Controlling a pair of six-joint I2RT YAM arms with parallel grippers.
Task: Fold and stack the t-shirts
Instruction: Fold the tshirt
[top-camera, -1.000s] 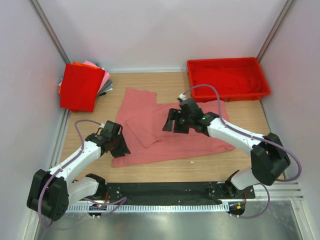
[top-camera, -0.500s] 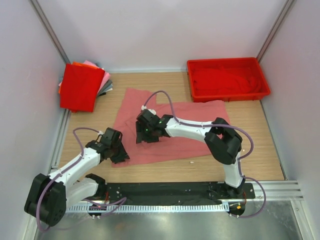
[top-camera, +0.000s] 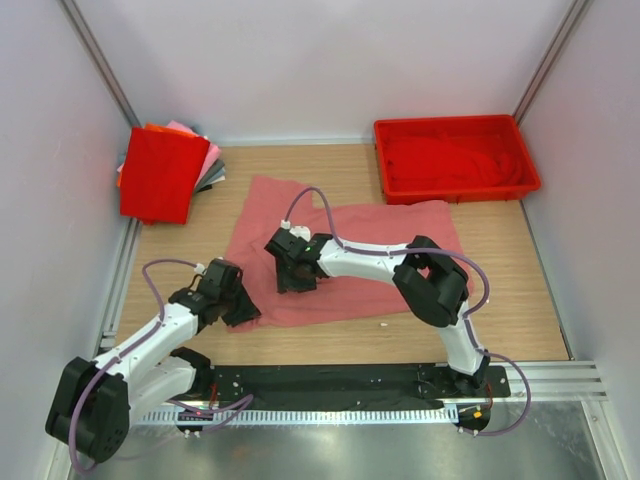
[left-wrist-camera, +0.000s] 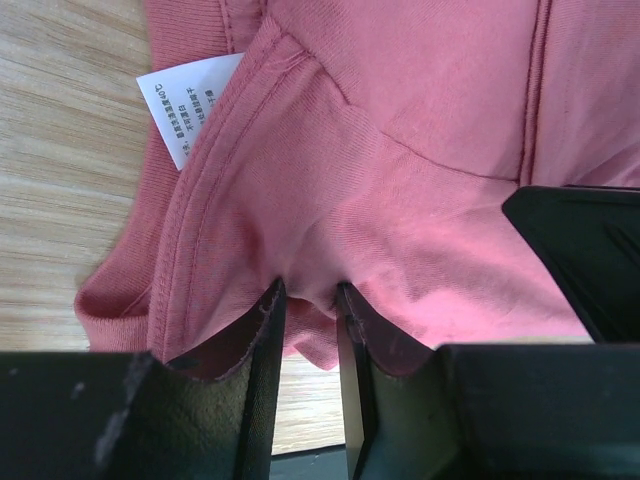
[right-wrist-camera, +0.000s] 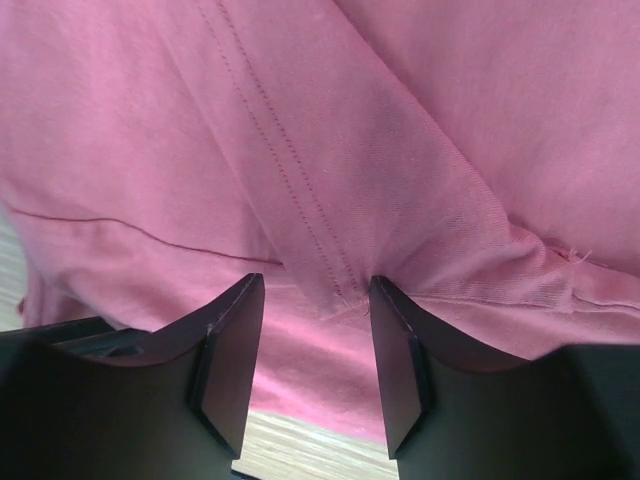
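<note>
- Your left gripper (left-wrist-camera: 308, 295) pinches the near-left hem of the pink shirt (top-camera: 385, 245), jaws narrow.
- Your right gripper (right-wrist-camera: 315, 290) straddles a mid-shirt fold, jaws apart.

spread t-shirt (top-camera: 260, 215): dusty salmon-pink (care label (left-wrist-camera: 185, 105) white) | top stacked t-shirt (top-camera: 157, 175): bright red | tray (top-camera: 530, 160): red | table (top-camera: 500, 290): light wood-grain

Left arm (top-camera: 150, 335) and right arm (top-camera: 365, 258): white links, black joints, looping mauve cables (top-camera: 305, 190); 2 matte black wedge fingers (right-wrist-camera: 228, 355) each.

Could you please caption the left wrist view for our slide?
Left gripper pinches a fold of the pink t-shirt beside its white label.
</note>
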